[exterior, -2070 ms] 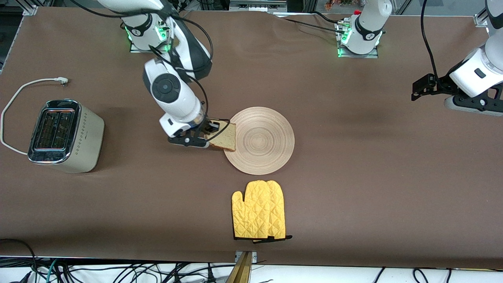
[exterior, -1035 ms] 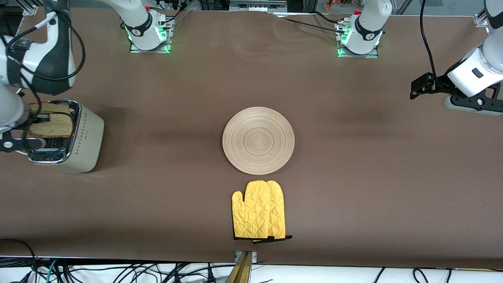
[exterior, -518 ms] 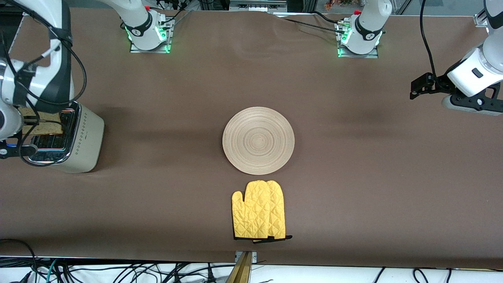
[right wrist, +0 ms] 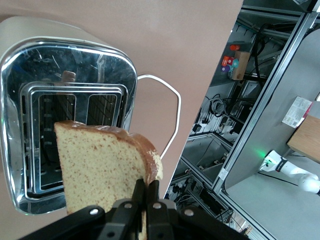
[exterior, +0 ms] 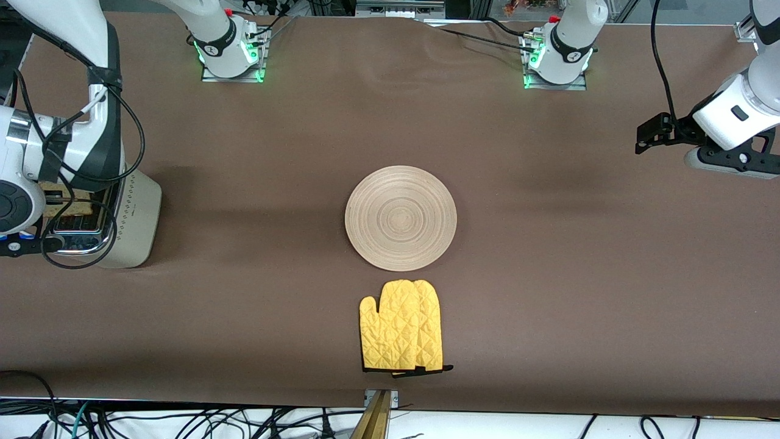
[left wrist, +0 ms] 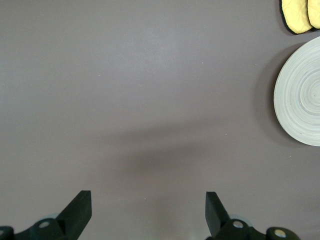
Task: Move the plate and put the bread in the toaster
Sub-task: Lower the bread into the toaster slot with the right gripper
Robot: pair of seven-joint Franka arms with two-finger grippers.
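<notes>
Nearest the front camera lie two quilted yellow oven mitts (exterior: 402, 325), flat on the brown worktop (exterior: 548, 292). Just farther from that camera than the mitts sits the single large round light-wood plate (exterior: 400, 217), bare. It looks stiff, light and smooth, so a pinch at the rim would be the likely hold.

At the right arm's end of the worktop stands one boxy cream toaster with a chrome top (exterior: 131, 222). Over its two slots hangs the right gripper (right wrist: 146, 201), fingers clamped on one edge of the single square slice of speckled brown bread (right wrist: 100, 167). The slice hangs upright above a slot, not yet in. Bread is soft, light and crumbly: an edge grip suits it, and a hard squeeze would probably dent it.

The left gripper (left wrist: 145, 212) waits with fingers apart over bare worktop toward the left arm's end.
</notes>
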